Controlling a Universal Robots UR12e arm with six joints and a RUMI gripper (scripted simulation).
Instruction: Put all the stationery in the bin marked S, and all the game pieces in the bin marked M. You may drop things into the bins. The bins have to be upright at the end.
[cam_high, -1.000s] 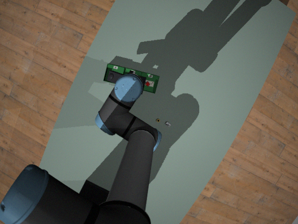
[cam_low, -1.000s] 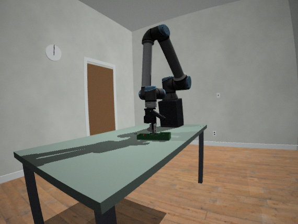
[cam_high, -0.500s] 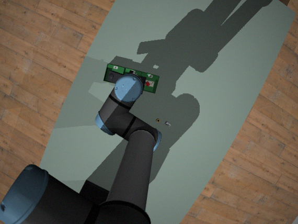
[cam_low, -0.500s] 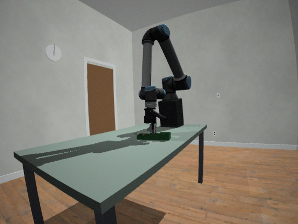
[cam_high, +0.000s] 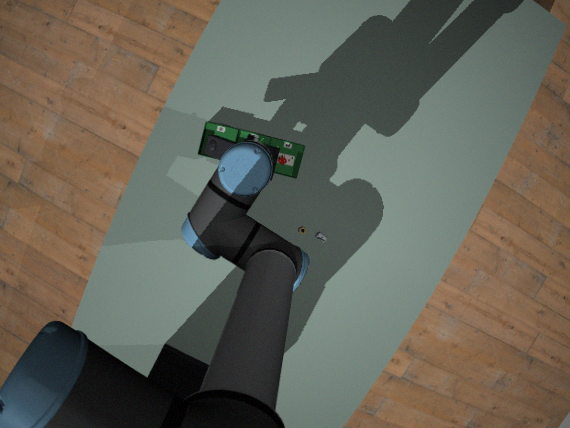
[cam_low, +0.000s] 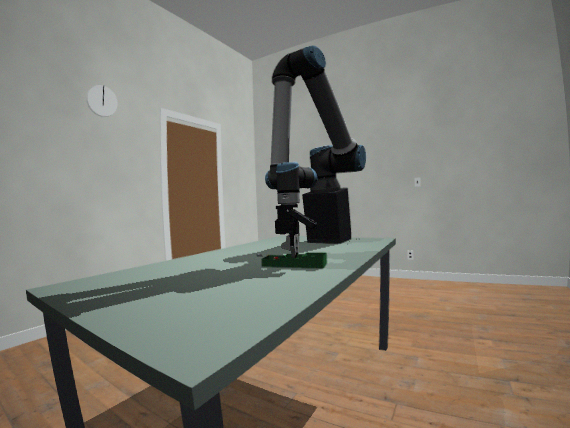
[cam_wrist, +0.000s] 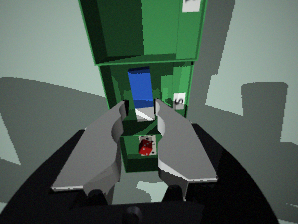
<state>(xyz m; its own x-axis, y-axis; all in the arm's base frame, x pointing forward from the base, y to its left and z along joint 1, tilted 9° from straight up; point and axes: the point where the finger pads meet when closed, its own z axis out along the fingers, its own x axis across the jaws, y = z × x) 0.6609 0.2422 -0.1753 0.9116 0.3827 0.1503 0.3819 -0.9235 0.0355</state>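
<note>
Two small pieces (cam_high: 302, 230) (cam_high: 321, 236) left outside bins. Red piece (cam_high: 282, 160) (cam_low: 276, 258) (cam_wrist: 145, 146) binned, blue-white block (cam_wrist: 141, 90) in S bin (cam_high: 262, 138) (cam_low: 300, 261) (cam_wrist: 186, 74). Claw (cam_low: 295, 256) (cam_wrist: 141, 100) looks released, narrowly parted.

1. The gripper fingers are showing smooth, matt grey metal.
2. The three bins (cam_high: 300, 162) (cam_low: 317, 260) (cam_wrist: 150, 62) are looking like smooth green plastic, faintly glossy.
3. The floorboards (cam_high: 125, 65) (cam_low: 450, 320) are displaying knotty wood grain.
4. The blue block's (cam_wrist: 141, 90) material is staying hard to judge, perhaps matt rubber.
</note>
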